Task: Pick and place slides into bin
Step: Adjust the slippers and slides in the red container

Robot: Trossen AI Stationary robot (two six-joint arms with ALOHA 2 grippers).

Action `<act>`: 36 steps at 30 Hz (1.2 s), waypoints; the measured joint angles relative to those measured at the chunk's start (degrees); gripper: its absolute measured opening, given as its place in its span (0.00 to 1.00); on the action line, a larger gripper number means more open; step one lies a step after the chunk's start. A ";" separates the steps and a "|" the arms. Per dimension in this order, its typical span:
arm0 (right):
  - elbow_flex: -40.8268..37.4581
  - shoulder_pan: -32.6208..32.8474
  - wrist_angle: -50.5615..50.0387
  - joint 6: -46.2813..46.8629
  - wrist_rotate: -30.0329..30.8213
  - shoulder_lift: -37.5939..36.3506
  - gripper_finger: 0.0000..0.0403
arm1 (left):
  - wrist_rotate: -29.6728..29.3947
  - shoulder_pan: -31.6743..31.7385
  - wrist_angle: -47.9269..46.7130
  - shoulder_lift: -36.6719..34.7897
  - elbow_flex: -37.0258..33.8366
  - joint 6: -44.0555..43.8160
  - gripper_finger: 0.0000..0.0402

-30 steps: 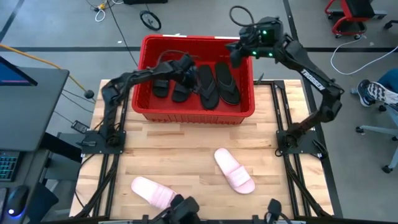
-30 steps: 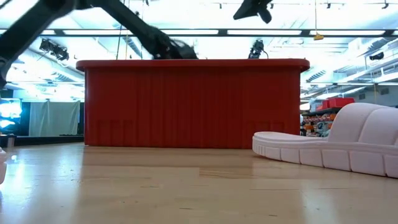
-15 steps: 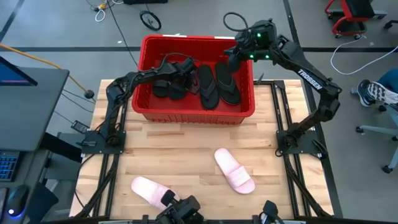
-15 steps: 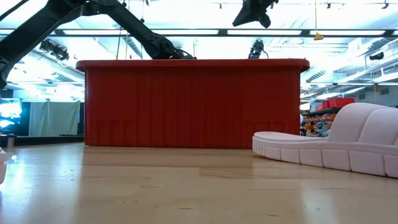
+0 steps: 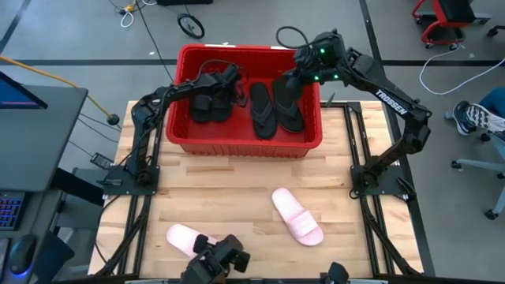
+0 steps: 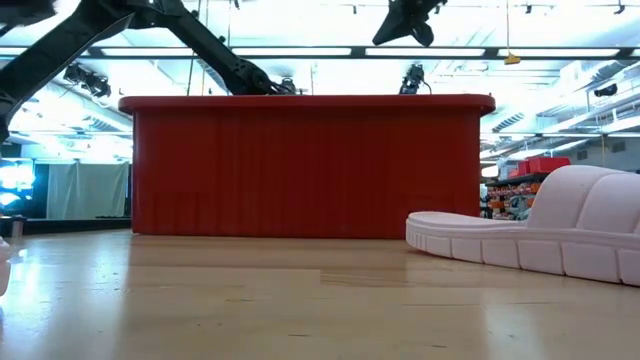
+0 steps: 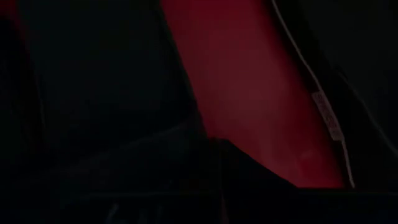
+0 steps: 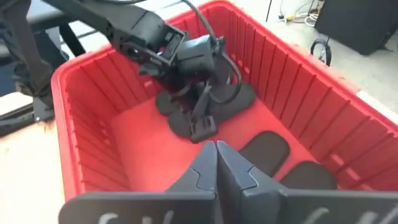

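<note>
The red bin (image 5: 180,118) stands at the table's far side. In it lie two black wide-strap slides (image 5: 207,108) at the left and two black thong flip-flops (image 5: 274,106) at the right. My left gripper (image 5: 227,80) reaches down into the bin over the wide-strap slides; it also shows in the right wrist view (image 8: 202,124). My right gripper (image 8: 216,152) is shut and empty, up above the bin's far right part (image 5: 290,77). Two pale pink slides (image 5: 297,214) (image 5: 189,241) lie sole-down on the table nearer the front edge.
Bare wood lies between the bin and the pink slides. The arms' dark base frames (image 5: 130,181) (image 5: 379,177) stand at the table's left and right edges. In the low view the bin's wall (image 6: 300,170) hides what is inside it.
My left gripper has gone lower into the bin and a little toward its far left corner, and the nearer black wide-strap slide has shifted left beside the other. My right gripper has drifted left and nearer, over the flip-flops, still shut.
</note>
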 joint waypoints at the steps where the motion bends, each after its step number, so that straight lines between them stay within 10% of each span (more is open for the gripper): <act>1: 0.00 0.26 -0.39 -0.31 0.01 0.00 0.01 | 0.43 0.00 0.50 -0.13 -0.04 1.57 0.00; 9: 0.00 0.36 -5.71 -2.40 0.22 -0.02 0.01 | 2.90 -2.83 5.71 -1.10 7.14 18.59 0.06; 19: 0.00 0.38 -22.49 -4.27 -1.36 -0.02 0.02 | 22.76 -5.92 -2.34 -1.21 17.51 36.75 0.22; 29: 0.00 4.82 -25.98 -4.78 -0.02 -0.02 0.14 | 22.98 -8.29 -1.17 4.32 15.87 37.41 0.54; 36: 0.00 6.39 -24.97 -5.42 0.00 -0.02 0.20 | 24.25 -8.76 -0.25 8.81 15.87 36.75 0.59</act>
